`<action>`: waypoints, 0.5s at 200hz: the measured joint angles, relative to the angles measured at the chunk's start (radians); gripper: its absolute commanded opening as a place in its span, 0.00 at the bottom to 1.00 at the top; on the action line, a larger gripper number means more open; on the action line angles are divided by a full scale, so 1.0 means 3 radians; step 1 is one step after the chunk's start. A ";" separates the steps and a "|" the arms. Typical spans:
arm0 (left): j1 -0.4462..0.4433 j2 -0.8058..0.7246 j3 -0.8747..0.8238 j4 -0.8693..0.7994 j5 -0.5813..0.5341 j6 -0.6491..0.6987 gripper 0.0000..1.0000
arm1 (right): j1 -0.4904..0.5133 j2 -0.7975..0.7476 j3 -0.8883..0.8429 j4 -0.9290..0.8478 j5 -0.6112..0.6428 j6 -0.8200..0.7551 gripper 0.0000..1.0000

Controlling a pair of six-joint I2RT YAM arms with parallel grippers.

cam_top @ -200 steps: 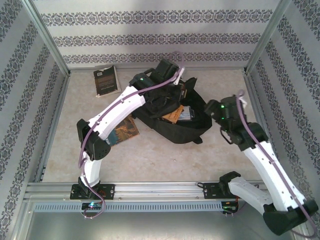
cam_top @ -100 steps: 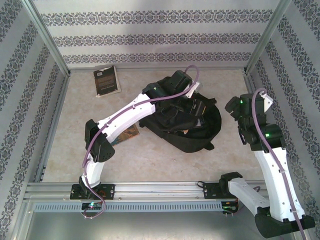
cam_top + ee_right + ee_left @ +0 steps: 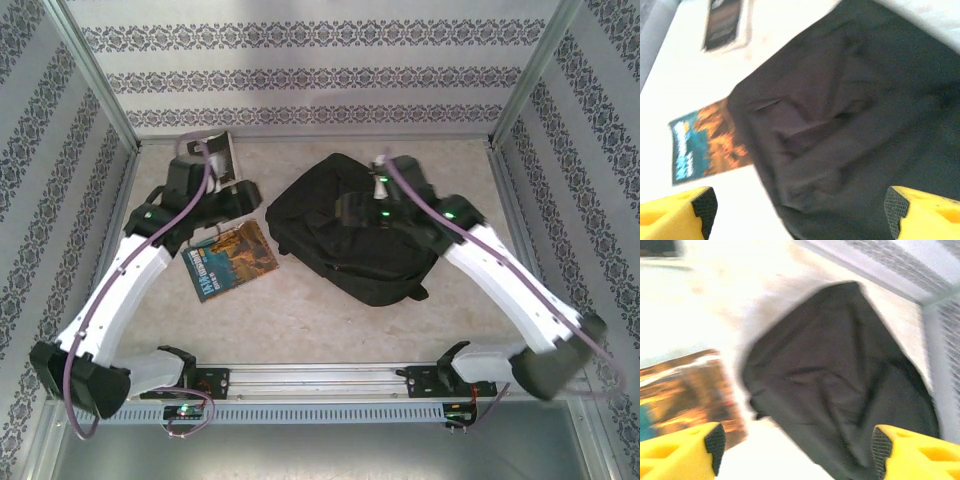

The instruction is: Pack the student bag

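One student bag (image 3: 340, 235), black, is counted at the centre of the frame. Two books are counted: one orange-and-teal book (image 3: 231, 258) left of centre and one dark book (image 3: 722, 22) at the upper left. One worktop (image 3: 330, 320) is counted. Two arms are counted, a left arm (image 3: 130, 270) and a right arm (image 3: 500, 270). Two claws are counted, a left claw (image 3: 797, 447) and a right claw (image 3: 800, 207), each with two yellow fingers.

You have striped, floral-patterned walls (image 3: 300, 70) on three sides, metal posts (image 3: 100, 85) at the far corners, and a pale marbled table (image 3: 320, 320), brightly lit.
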 measured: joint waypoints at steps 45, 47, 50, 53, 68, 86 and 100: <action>0.0430 -0.0052 -0.0926 -0.0125 -0.0306 -0.0477 0.85 | 0.0566 0.1287 0.0757 -0.0029 -0.0561 -0.0181 0.84; 0.0463 -0.0048 -0.0963 -0.0125 -0.0314 -0.0497 0.85 | 0.0577 0.1320 0.0777 -0.0032 -0.0568 -0.0181 0.84; 0.0511 -0.0041 -0.1019 -0.0120 -0.0319 -0.0530 0.85 | 0.0601 0.1395 0.0814 -0.0033 -0.0601 -0.0186 0.83; 0.0561 -0.0041 -0.1077 -0.0102 -0.0315 -0.0561 0.85 | 0.0624 0.1462 0.0857 -0.0039 -0.0635 -0.0188 0.83; 0.0823 -0.0042 -0.1386 -0.0005 -0.0309 -0.0703 0.84 | 0.0738 0.1843 0.1100 -0.0107 -0.0734 -0.0224 0.82; 0.1048 0.0009 -0.1676 0.0099 -0.0276 -0.0841 0.85 | 0.0841 0.2296 0.1450 -0.0226 -0.0746 -0.0285 0.80; 0.1096 0.0076 -0.1751 0.0142 -0.0275 -0.0895 0.85 | 0.0884 0.2611 0.1673 -0.0264 -0.0720 -0.0275 0.79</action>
